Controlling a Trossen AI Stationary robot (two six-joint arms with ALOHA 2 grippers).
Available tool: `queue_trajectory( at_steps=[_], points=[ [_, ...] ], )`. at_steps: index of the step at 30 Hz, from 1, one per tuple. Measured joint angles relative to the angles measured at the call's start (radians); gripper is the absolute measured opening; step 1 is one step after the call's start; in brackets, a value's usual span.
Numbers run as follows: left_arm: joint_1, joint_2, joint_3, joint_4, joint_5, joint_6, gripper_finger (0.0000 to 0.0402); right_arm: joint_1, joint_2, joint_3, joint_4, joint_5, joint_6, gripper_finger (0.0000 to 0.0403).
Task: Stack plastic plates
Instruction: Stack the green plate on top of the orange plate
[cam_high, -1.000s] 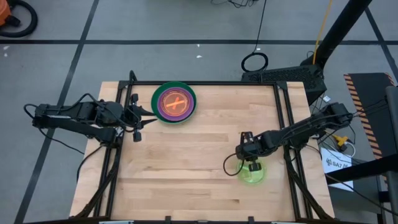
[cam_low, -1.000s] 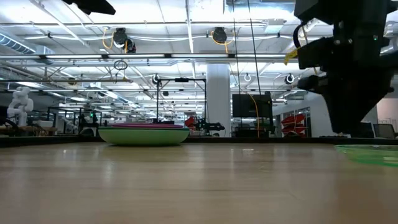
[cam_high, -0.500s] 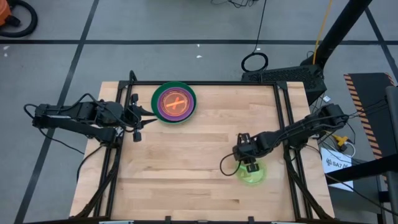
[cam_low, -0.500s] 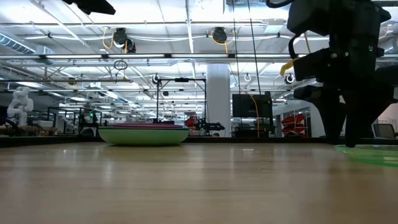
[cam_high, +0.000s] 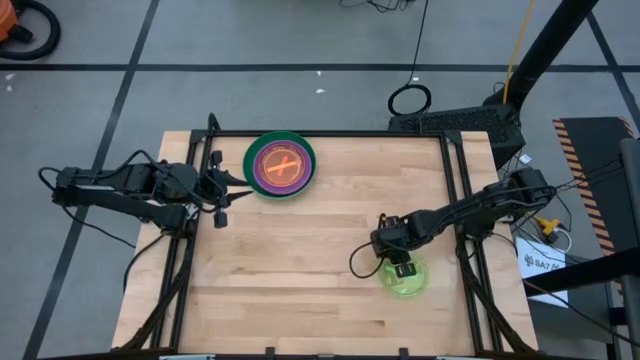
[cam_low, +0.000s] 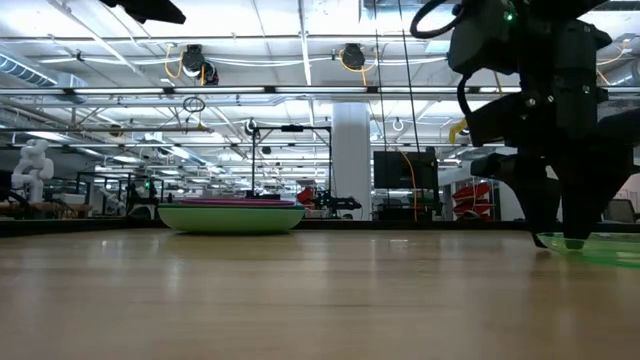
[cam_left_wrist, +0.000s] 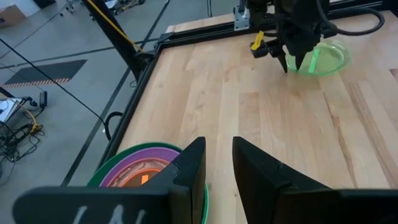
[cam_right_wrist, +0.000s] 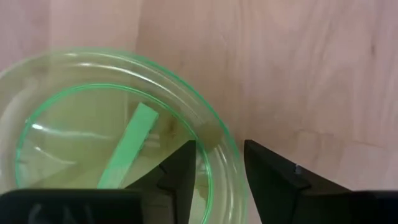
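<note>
A small lime green plate (cam_high: 408, 280) lies flat on the table near its right side. My right gripper (cam_right_wrist: 217, 158) points down at the plate's far-left rim (cam_right_wrist: 208, 127) and is open. One finger (cam_right_wrist: 180, 168) stands inside the plate and the other (cam_right_wrist: 267, 168) outside it, with no touch that I can see. In the low view its fingertips (cam_low: 560, 235) reach table level beside the plate (cam_low: 600, 247). A stack of plates (cam_high: 280, 165), green-rimmed with purple and orange on top, rests at the far left-centre. My left gripper (cam_left_wrist: 217, 165) waits open at the left edge.
Black frame rails (cam_high: 455, 200) run along the table's sides. A loop of cable (cam_high: 362, 265) hangs from the right arm just left of the lime plate. Bare wood (cam_high: 300, 270) lies between the stack and the lime plate.
My right gripper has come down from above the lime green plate until its fingertips reach table level at the rim, shifting slightly toward the table's left. The plate and the stack have stayed put.
</note>
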Motion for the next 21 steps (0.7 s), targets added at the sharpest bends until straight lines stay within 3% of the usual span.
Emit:
queue_trajectory(
  at_steps=[21],
  points=[
    [0.000,0.000,0.000,-0.002,0.000,0.000,0.0088,-0.060,-0.001,0.000,0.044,-0.131,-0.014,0.0008]
  ],
)
